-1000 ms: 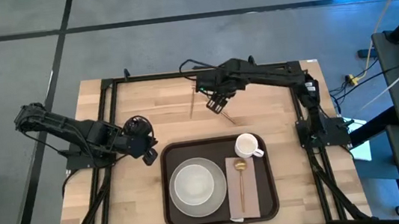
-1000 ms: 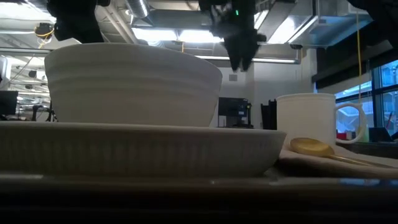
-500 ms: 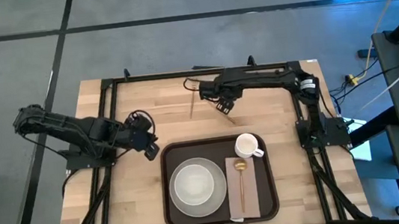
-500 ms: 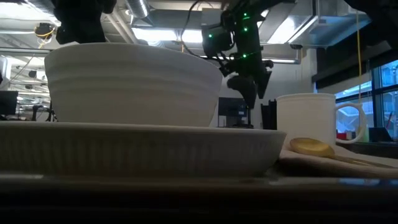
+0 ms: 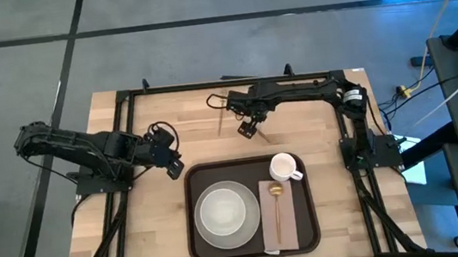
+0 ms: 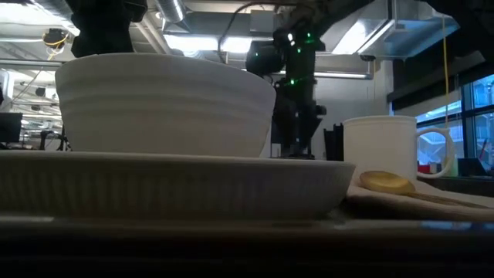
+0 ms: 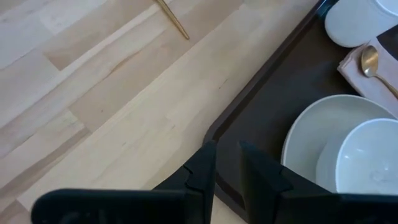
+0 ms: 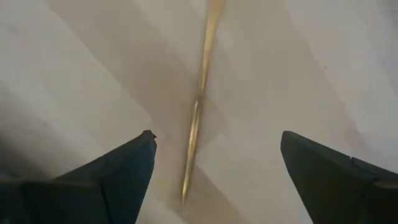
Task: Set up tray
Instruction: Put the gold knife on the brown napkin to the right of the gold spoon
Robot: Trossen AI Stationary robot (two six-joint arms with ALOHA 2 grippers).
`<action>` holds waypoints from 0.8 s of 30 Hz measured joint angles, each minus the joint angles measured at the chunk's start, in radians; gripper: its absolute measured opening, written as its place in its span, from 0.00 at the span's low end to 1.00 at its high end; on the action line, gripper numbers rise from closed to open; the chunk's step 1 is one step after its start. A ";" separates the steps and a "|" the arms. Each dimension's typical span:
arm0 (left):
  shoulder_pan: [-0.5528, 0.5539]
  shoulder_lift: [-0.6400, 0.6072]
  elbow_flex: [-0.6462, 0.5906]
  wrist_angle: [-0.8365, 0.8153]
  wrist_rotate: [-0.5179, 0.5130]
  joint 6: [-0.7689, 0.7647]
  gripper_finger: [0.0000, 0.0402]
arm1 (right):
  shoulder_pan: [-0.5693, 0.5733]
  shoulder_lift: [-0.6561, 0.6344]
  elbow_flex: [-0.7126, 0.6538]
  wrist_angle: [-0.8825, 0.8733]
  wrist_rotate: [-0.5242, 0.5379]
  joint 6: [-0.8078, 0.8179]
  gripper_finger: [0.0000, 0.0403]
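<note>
Hovering right tool (image 5: 247, 131): gaping wide, empty, straddling gold utensil (image 8: 198, 106) on counter (image 5: 184, 116).
Left tool (image 5: 174, 170): nearly closed, empty, beside tray (image 5: 193, 210).

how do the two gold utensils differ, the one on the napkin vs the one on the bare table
The gold spoon lies on the beige napkin inside the tray; the thin gold utensil lies on bare wood behind the tray. The spoon shows a round bowl; the other's end cannot be made out. The right hand hangs open over the table one; nothing is near the spoon. Both are slim and gold.

floor (image 5: 202, 45): grey, dark seams | ceiling lights (image 6: 193, 42): lit | window (image 6: 475, 116): blue
</note>
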 joint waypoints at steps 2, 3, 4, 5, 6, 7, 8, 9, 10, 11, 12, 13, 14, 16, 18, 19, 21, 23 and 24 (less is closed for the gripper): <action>0.000 0.000 0.000 0.000 0.005 0.001 0.15 | -0.010 0.000 -0.029 0.039 -0.029 -0.018 0.85; 0.000 0.000 0.000 0.000 0.005 0.001 0.15 | -0.013 0.000 -0.043 0.052 -0.058 -0.025 0.85; 0.000 0.000 0.000 0.000 0.005 0.001 0.15 | -0.014 0.000 -0.059 0.063 -0.071 -0.027 0.85; 0.000 0.000 0.000 0.000 0.005 0.001 0.15 | -0.014 0.000 -0.077 0.071 -0.071 -0.028 0.85; 0.000 0.000 0.000 0.000 0.005 0.001 0.15 | -0.014 0.000 -0.098 0.075 -0.073 -0.029 0.85; 0.000 0.000 0.000 0.000 0.005 0.001 0.15 | -0.013 0.000 -0.117 0.075 -0.079 -0.028 0.85; 0.000 0.000 0.000 0.000 0.005 0.001 0.15 | -0.013 0.000 -0.135 0.076 -0.087 -0.026 0.85; 0.000 0.000 0.000 0.000 0.005 0.001 0.15 | -0.013 0.000 -0.155 0.084 -0.095 -0.024 0.85; 0.000 0.000 0.000 0.000 0.005 0.001 0.15 | -0.013 0.000 -0.175 0.096 -0.106 -0.024 0.85; 0.000 0.000 0.000 0.000 0.005 0.001 0.15 | -0.013 0.000 -0.196 0.112 -0.112 -0.024 0.85; 0.000 0.000 0.000 0.000 0.005 0.001 0.15 | -0.009 0.000 -0.219 0.132 -0.111 -0.023 0.85; 0.000 0.000 0.000 0.000 0.005 0.001 0.15 | -0.008 0.000 -0.241 0.155 -0.111 -0.023 0.85; 0.000 0.000 0.000 0.000 0.004 0.001 0.15 | -0.006 0.000 -0.260 0.176 -0.112 -0.020 0.84; 0.000 0.000 0.000 0.000 0.004 0.001 0.15 | -0.004 -0.006 -0.293 0.210 -0.114 0.002 0.82; 0.000 0.000 0.000 0.000 0.002 0.001 0.15 | -0.002 -0.009 -0.325 0.244 -0.121 0.003 0.78; 0.000 0.000 0.000 0.000 0.001 0.001 0.15 | -0.001 -0.010 -0.340 0.260 -0.120 0.003 0.75; 0.000 0.000 0.000 0.000 0.001 0.001 0.15 | 0.000 -0.012 -0.361 0.285 -0.116 0.003 0.69; 0.000 0.000 0.000 0.001 0.001 0.001 0.15 | 0.000 -0.014 -0.374 0.300 -0.114 0.003 0.62; 0.000 0.000 0.000 0.001 0.001 0.001 0.15 | 0.000 -0.014 -0.376 0.302 -0.114 0.003 0.58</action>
